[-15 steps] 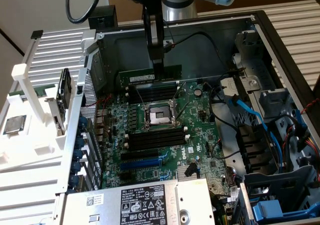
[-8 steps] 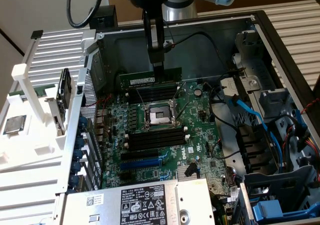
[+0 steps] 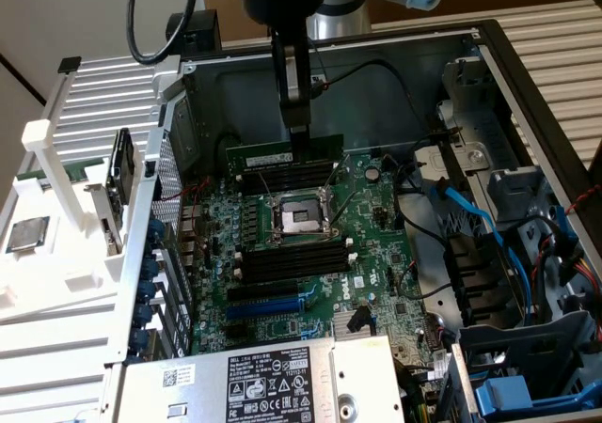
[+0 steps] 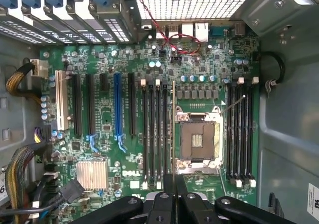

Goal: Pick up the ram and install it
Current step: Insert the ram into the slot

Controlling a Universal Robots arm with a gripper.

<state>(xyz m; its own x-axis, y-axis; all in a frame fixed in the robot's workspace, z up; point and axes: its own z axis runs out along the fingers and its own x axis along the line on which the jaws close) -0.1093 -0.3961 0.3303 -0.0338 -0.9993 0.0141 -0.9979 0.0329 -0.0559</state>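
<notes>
Arm: the Universal Robots arm reached down from the top of the exterior view into the open computer case, a box of grey sheet metal.
Gripper: two slim dark fingers were pressed together on the ram's upper edge, pinching it near mid-length. In the wrist view the gripper showed as black hinged links with round rivets.
Ram: a long, thin, flat green board, it was held standing on its long edge, level, well above the board, over the gap between the near slots and the socket. Its lower edge touched no slot. In the wrist view the ram appeared edge-on as a thin strip running parallel to the slots.
Motherboard: a green, flat board, densely studded with small round capacitors and chips.
Socket: a square metal frame around a dark, finely pinned centre, with nothing in it.
Near slots: long black plastic channels with white end clips, lying side by side.
Heat sink: a small silver block with fine parallel fins.
Processor chip: square and silver-topped, it rested on the white rack at the exterior view's left, outside the case.
Cables: flat blue ribbons curved through the case at the exterior view's right.
</notes>
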